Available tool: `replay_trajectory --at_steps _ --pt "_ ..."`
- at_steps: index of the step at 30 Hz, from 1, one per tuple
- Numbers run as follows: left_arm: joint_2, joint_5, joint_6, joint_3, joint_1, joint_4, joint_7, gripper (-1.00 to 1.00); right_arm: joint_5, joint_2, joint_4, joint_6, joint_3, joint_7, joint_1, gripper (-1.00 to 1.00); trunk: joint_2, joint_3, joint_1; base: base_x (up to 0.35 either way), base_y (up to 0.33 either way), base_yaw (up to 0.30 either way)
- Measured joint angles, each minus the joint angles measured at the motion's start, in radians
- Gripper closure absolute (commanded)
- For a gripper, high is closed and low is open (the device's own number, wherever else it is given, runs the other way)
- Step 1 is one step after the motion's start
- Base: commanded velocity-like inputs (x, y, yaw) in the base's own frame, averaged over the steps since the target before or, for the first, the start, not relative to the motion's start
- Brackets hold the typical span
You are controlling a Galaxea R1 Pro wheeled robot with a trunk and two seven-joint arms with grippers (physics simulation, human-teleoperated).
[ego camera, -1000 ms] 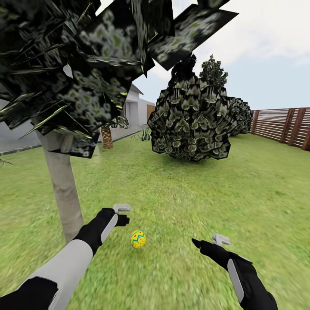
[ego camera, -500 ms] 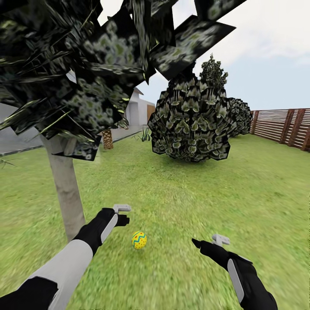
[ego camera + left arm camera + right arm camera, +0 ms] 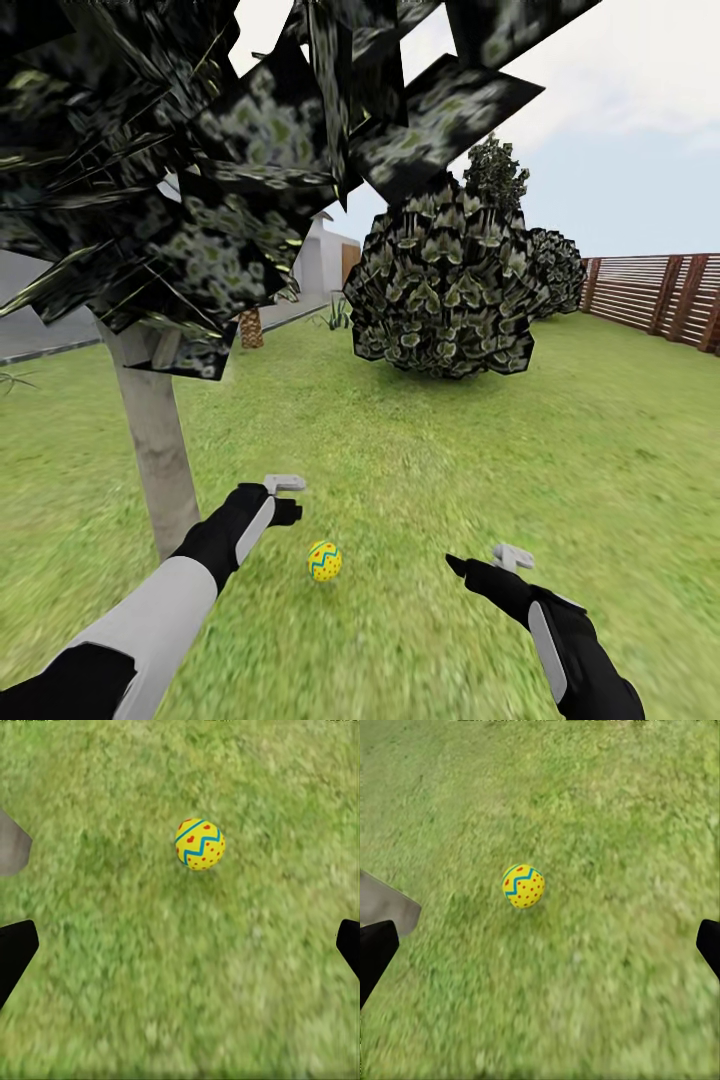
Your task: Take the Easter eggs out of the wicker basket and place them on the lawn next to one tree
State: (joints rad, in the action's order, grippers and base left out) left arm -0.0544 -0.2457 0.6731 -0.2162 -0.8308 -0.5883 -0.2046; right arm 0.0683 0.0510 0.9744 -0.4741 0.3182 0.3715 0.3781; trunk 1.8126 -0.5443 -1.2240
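One yellow Easter egg [image 3: 323, 561] with a blue zigzag and red dots lies on the lawn [image 3: 420, 470], a short way right of the tree's pale grey trunk [image 3: 160, 470]. My left gripper [image 3: 290, 498] hovers open just left of and above the egg. My right gripper [image 3: 482, 558] hangs open to its right. The left wrist view has the egg [image 3: 200, 844] ahead of the widely spread fingers [image 3: 15, 952], with the trunk base [image 3: 11, 847] at the edge. The right wrist view also holds the egg [image 3: 523, 886] and trunk [image 3: 386, 907]. The wicker basket and the other two eggs are out of view.
Dark speckled foliage [image 3: 200, 150] hangs low overhead on the left. A big leafy bush [image 3: 445, 290] stands farther back in the middle. A brown slat fence [image 3: 660, 290] runs along the right, and a white house [image 3: 325, 250] and a palm trunk [image 3: 250, 328] lie behind.
The view has barely changed, but the overhead foliage sits a little lower. The egg and both grippers keep their places relative to each other.
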Motion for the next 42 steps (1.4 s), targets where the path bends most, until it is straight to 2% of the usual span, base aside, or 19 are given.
replay_trajectory --at_steps 9,20,42 --pt "-0.004 0.001 0.000 0.000 0.000 0.001 0.000 -1.00 0.000 0.000 0.000 0.000 0.000 0.000 0.000 -1.00 -0.063 0.028 0.034 -0.008 0.000 0.000" --pt "-0.005 0.001 0.000 0.000 0.000 0.000 0.000 -1.00 0.000 0.000 0.000 0.000 0.000 0.000 0.001 -1.00 -0.140 0.063 0.077 -0.131 0.041 0.000" --pt "-0.005 0.000 0.000 0.000 0.000 0.000 0.000 -1.00 0.000 0.000 0.000 -0.001 0.000 0.000 0.000 -1.00 -0.294 0.132 0.161 -0.006 0.001 0.000"
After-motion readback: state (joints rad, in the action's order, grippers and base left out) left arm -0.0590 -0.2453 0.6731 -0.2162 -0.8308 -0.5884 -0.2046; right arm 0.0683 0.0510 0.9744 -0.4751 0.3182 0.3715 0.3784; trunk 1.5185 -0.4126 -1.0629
